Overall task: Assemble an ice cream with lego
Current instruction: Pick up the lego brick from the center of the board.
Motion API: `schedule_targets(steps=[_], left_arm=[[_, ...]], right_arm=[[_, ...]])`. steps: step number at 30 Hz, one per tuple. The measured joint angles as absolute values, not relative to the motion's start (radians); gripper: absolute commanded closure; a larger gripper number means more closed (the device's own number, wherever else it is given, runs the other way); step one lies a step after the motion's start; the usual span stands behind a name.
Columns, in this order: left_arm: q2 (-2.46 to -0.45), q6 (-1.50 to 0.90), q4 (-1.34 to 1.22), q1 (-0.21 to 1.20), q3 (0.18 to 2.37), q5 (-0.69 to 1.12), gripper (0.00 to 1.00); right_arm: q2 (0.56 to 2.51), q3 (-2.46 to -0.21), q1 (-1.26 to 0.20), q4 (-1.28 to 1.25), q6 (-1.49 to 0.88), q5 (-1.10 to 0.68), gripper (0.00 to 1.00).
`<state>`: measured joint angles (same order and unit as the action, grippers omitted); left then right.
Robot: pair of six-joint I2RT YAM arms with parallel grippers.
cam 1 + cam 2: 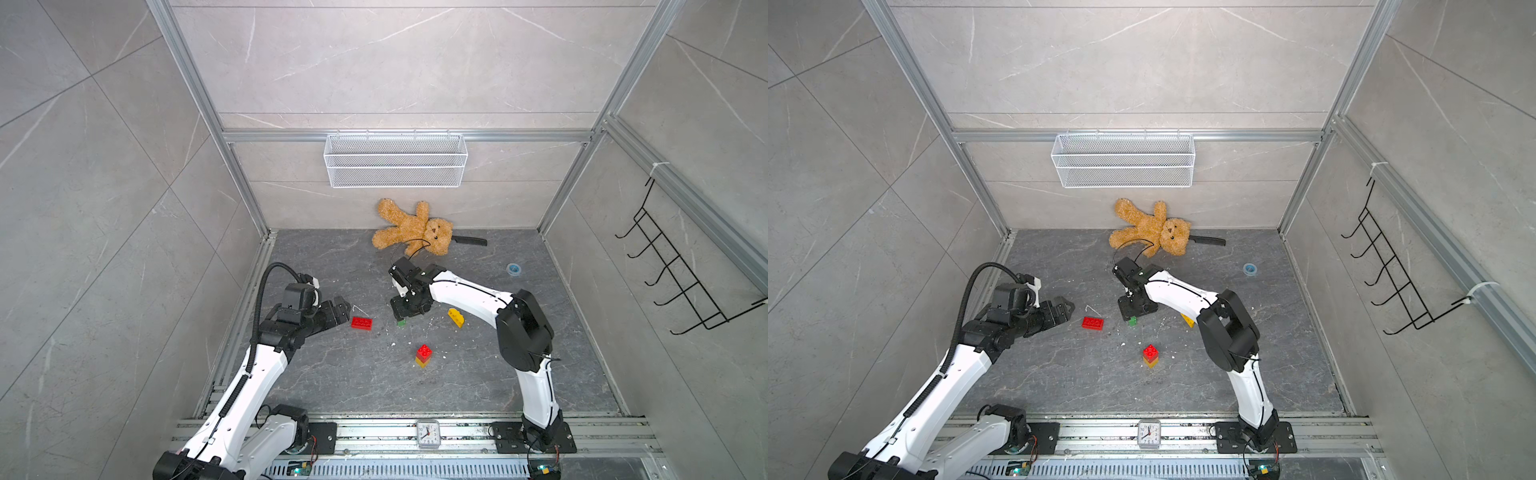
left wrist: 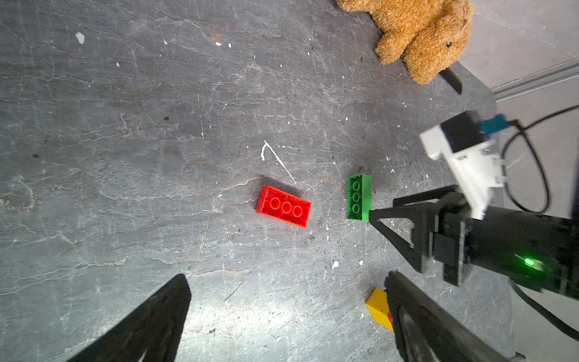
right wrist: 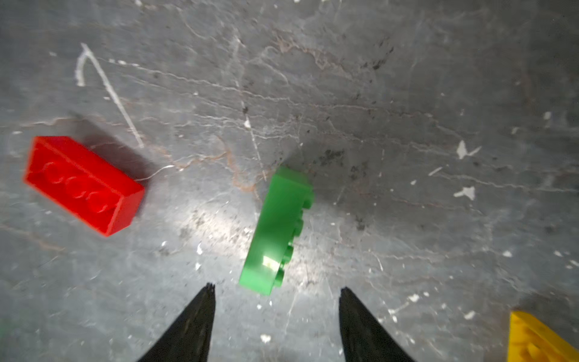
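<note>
Grey veined tabletop (image 1: 332, 386), scuffed and flecked with white, sits inside pale tiled walls. My right hand (image 3: 277, 291) points down with its fingers apart and nothing between them. The green brick (image 3: 279, 225) lies just past the tips, tipped on its long side with its studs facing sideways. Near it the loose red brick (image 3: 83, 185) appears to lie hollow side up. My left hand (image 2: 286, 277) hovers spread wide and empty close to that red brick. The ice cream is only a stem (image 1: 423, 356) so far, a red brick on a yellow one, standing alone nearer the front. The rounded yellow cap (image 1: 456, 317) lies apart beside my right arm, and a fuzzy teddy bear (image 1: 411, 228) slumps at the back wall. My worry is that glossy hard plastic on a smooth slab may skid or flop as I close. A brick gripped sideways would need turning, and the narrow stem could topple under a wider one.
</note>
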<state>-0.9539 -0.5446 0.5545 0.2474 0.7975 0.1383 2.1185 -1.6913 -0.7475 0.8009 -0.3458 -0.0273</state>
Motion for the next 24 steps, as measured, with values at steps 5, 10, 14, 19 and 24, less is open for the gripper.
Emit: schedule_targets(steps=[5, 10, 14, 19, 24], left_arm=[[-0.919, -0.544, 0.559, 0.247, 0.788, 0.138, 0.01], [-0.916, -0.538, 0.563, 0.247, 0.788, 0.138, 0.01], [-0.918, -0.531, 0.567, 0.247, 0.788, 0.139, 0.01], [-0.918, -0.531, 0.570, 0.247, 0.786, 0.139, 0.01], [-0.915, -0.531, 0.571, 0.247, 0.766, 0.138, 0.01]], right_arm=[[2.173, -1.774, -0.743, 0.818, -0.345, -0.028, 0.38], [2.225, -1.882, -0.743, 0.848, -0.344, -0.012, 0.42], [2.290, -1.945, -0.743, 0.894, -0.344, 0.025, 0.45], [2.329, -1.947, -0.743, 0.947, -0.340, 0.049, 0.52], [2.335, -1.951, -0.748, 0.982, -0.329, 0.073, 0.64]])
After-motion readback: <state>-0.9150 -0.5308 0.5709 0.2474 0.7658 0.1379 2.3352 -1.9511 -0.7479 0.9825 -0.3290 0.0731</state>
